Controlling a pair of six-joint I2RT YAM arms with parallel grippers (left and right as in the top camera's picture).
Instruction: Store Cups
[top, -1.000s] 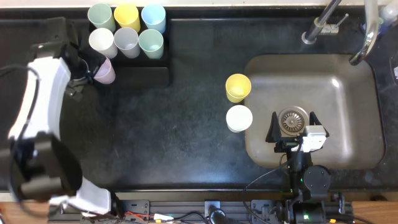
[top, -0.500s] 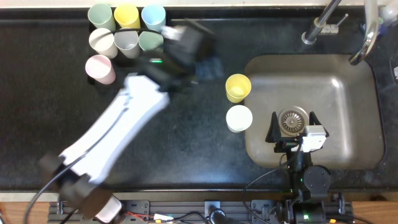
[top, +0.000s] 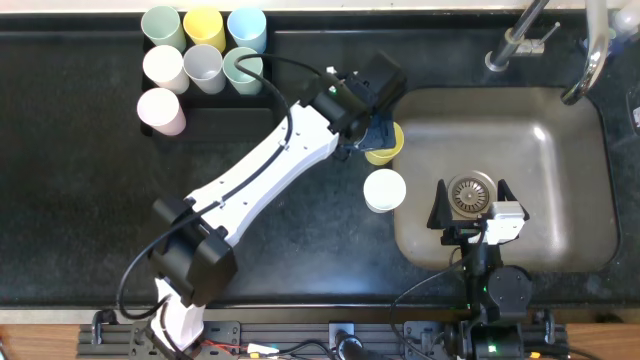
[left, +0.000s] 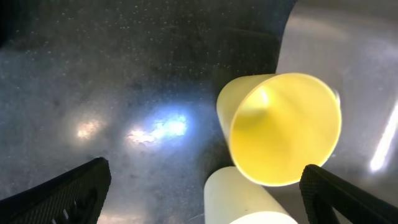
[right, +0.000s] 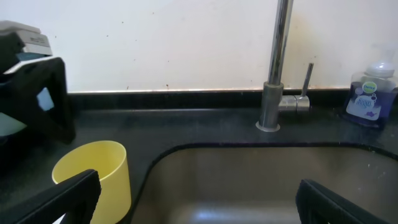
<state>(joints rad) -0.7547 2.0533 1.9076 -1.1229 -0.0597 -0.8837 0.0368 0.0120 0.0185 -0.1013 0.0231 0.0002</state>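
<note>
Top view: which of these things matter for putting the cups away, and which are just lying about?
For the job: yellow cup, white cup, pink cup, stored cups, holder, left gripper.

Lying about: sink, tap, soap bottle.

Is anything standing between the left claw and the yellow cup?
Nothing visible. The open left claw hangs above and just left of the yellow cup; the white cup stands close beside it, not in between.
</note>
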